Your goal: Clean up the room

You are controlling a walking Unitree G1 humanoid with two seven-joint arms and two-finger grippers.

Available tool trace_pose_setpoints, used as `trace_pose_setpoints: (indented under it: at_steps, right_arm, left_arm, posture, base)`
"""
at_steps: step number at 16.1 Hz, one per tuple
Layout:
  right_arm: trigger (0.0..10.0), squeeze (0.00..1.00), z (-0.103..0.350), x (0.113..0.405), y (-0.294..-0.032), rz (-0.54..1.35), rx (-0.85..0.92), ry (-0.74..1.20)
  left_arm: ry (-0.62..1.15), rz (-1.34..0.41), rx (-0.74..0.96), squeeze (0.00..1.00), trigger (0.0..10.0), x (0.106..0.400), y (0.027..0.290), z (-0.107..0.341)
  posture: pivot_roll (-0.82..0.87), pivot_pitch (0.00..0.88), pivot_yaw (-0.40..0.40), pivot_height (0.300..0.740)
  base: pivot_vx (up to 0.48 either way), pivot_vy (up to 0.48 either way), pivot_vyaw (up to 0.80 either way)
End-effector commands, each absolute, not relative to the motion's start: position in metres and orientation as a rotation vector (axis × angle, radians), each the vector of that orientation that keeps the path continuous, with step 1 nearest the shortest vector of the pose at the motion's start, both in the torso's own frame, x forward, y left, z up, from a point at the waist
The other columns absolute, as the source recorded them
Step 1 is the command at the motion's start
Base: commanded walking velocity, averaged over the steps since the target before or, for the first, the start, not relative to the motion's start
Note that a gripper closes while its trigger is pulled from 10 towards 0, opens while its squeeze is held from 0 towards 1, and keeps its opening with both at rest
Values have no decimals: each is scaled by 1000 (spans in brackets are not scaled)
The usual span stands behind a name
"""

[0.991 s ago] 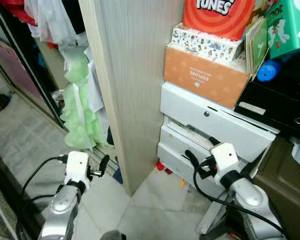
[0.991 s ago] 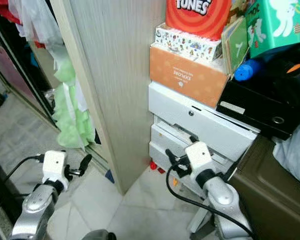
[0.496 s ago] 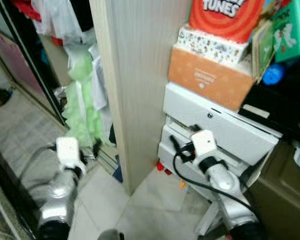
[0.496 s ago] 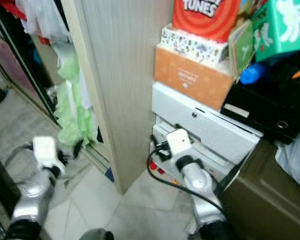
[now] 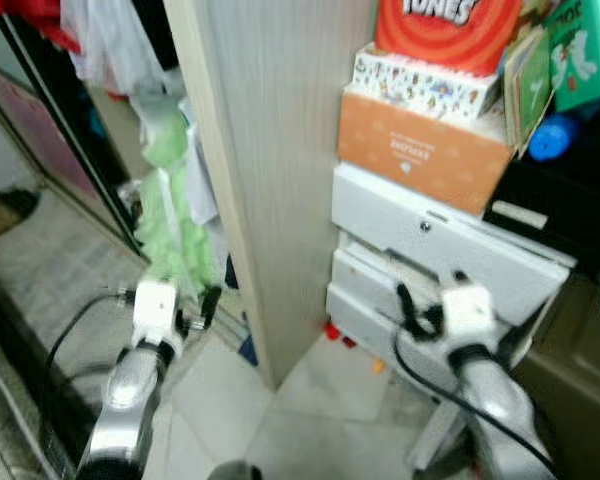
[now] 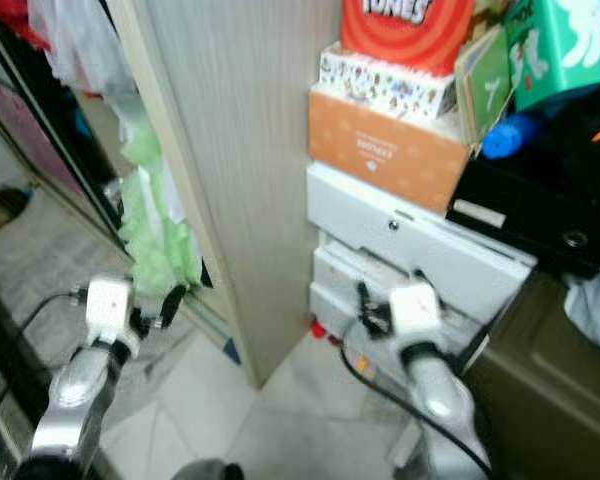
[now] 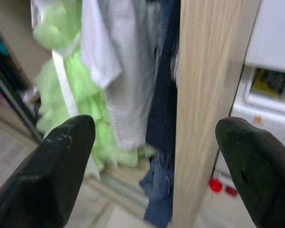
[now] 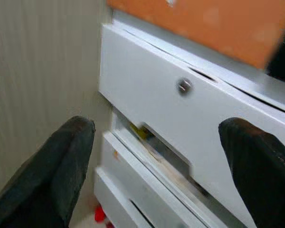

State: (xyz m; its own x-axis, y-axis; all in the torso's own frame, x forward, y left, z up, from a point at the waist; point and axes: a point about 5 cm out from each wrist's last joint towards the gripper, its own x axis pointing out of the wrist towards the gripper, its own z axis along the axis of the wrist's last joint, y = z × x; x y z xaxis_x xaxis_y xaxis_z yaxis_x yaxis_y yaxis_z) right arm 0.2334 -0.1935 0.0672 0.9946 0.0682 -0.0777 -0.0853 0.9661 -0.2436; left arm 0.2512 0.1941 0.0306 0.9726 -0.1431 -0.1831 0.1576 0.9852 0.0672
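**Robot moving its arms between wardrobe and drawer unit, both grippers empty**

Since half a second ago the right gripper (image 5: pixel 408 305) is sitting further right against the drawers, and the left gripper (image 5: pixel 202 312) is raised a little nearer the clothes; the whole view is also shifting, so part of that is the camera.

Both grippers are spread wide and holding nothing. The right one is pointing at the white drawer unit (image 8: pixel 180 123), whose middle drawer is standing ajar with something yellow inside, probably why the arm is aimed there. The left one is facing the hanging green frilly garment (image 7: pixel 66 85) and the white and blue clothes beside the wooden wardrobe panel (image 5: pixel 270 170).

Small red bits (image 5: pixel 338 335) are lying on the floor at the foot of the drawers, just right of the panel. Boxes are stacked on top, the orange box (image 5: pixel 420 150) lowest.
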Motion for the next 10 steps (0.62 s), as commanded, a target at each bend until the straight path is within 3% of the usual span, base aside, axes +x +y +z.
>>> trace_pose_setpoints:
  at_steps: [1, 4, 6, 10]
  right_arm:
    - [10000, 0, 71, 232, -193, 84, -284, 35]
    - [10000, 0, 71, 233, -190, 10, -271, -5]
    - [10000, 0, 71, 236, -183, -32, -160, 33]
    - [10000, 0, 67, 231, -177, 2, -98, 48]
  left_arm:
    - [173, -148, 108, 0, 10000, 249, 193, 32]
    - [161, -95, 130, 0, 10000, 239, 193, 32]
    - [150, -138, 152, 0, 10000, 233, 194, 38]
    - [164, -79, 166, 0, 10000, 203, 208, 39]
  posture:
    - [-73, 0, 65, 740]
    - [-42, 0, 6, 740]
    - [-27, 0, -21, 740]
    - [-27, 0, -5, 740]
  base:
    - [0, 0, 0]
    - [0, 0, 0]
    - [0, 0, 0]
    - [0, 0, 0]
